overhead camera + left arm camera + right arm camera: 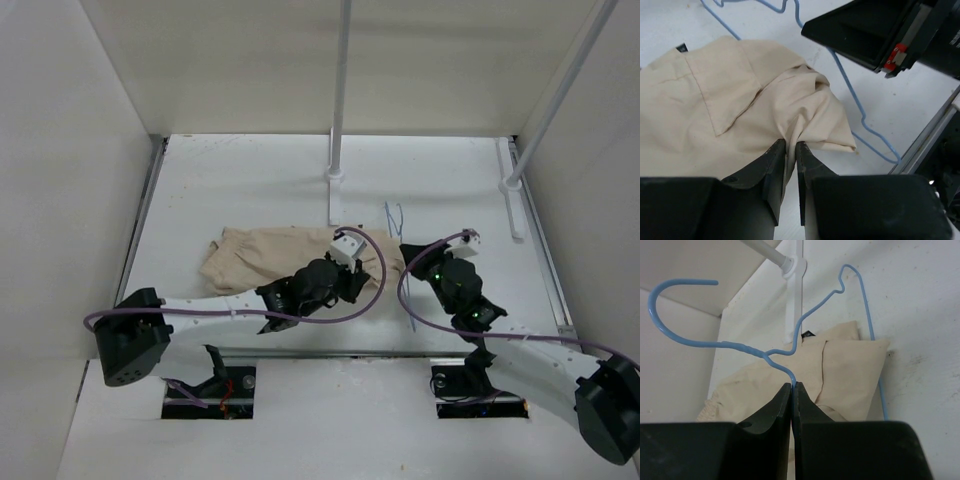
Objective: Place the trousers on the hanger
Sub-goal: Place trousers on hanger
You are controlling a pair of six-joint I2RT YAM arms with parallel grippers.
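Crumpled beige trousers (258,256) held up at one end; thin blue hanger (740,347) beside.

A white table (250,180) is enclosed by pale walls (450,60) at the back and sides. Two white poles are seen rising from flat base strips on its far part: one near the middle (341,90), one tilted at the right (560,95). Metal rails (143,220) are fitted along its side edges.

White arm links (200,308), black joints (130,345), purple cables (388,262), black fingers (771,167)

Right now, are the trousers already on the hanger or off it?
Off: the left gripper holds up one end of the trousers, the right gripper the hanger.
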